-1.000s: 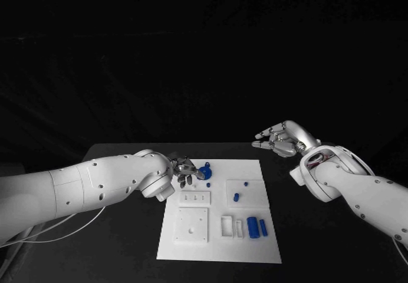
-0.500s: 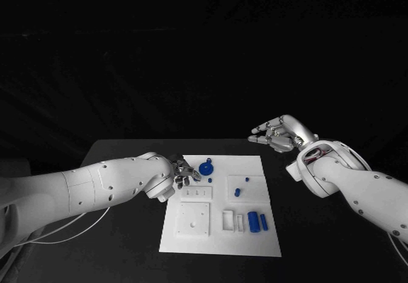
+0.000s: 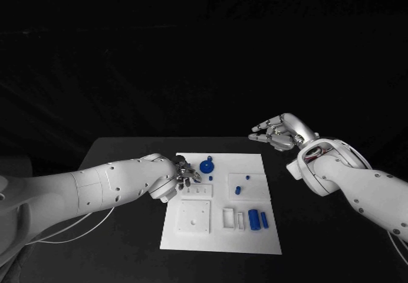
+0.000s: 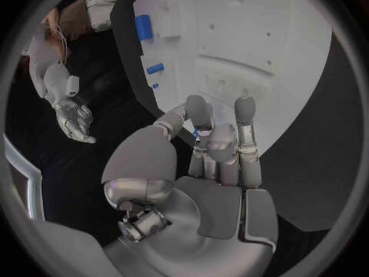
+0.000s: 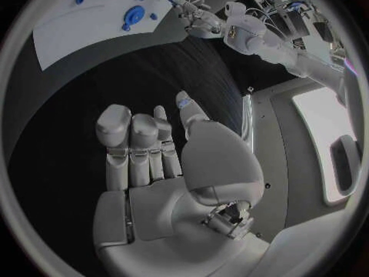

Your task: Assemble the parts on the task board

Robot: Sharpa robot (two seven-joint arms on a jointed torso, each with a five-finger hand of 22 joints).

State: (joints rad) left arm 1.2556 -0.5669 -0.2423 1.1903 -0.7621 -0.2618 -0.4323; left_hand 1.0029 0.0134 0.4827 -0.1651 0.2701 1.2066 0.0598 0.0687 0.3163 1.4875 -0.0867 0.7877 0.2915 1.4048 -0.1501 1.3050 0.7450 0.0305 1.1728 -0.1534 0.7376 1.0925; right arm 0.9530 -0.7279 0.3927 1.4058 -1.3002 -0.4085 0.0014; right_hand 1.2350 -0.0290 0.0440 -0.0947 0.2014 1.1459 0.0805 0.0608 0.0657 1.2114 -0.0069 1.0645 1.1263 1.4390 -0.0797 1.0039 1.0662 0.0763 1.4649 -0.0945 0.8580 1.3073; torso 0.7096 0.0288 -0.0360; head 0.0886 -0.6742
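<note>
The white task board (image 3: 219, 236) lies mid-table. A round blue part (image 3: 208, 168) stands near its far left corner, also seen in the right wrist view (image 5: 135, 12). My left hand (image 3: 187, 174) hovers just left of that part, over the board's left edge. It pinches a small blue piece (image 5: 172, 0) at its fingertips, and a sliver of that piece shows between the fingers (image 4: 195, 131). My right hand (image 3: 276, 134) is raised beyond the board's far right corner, palm bare and fingers curled (image 5: 154, 166).
Two blue cylinders (image 3: 257, 219) lie near the board's near right side beside white slots (image 3: 231, 218). A short blue piece (image 3: 238, 190) lies in the right middle. A square white block (image 3: 194, 216) sits at the near left. Black table (image 3: 119, 159) surrounds the board.
The camera has shifted slightly, so the whole picture has moved. My left hand has moved down and nearer, away from the round blue part; my right hand has barely moved.
</note>
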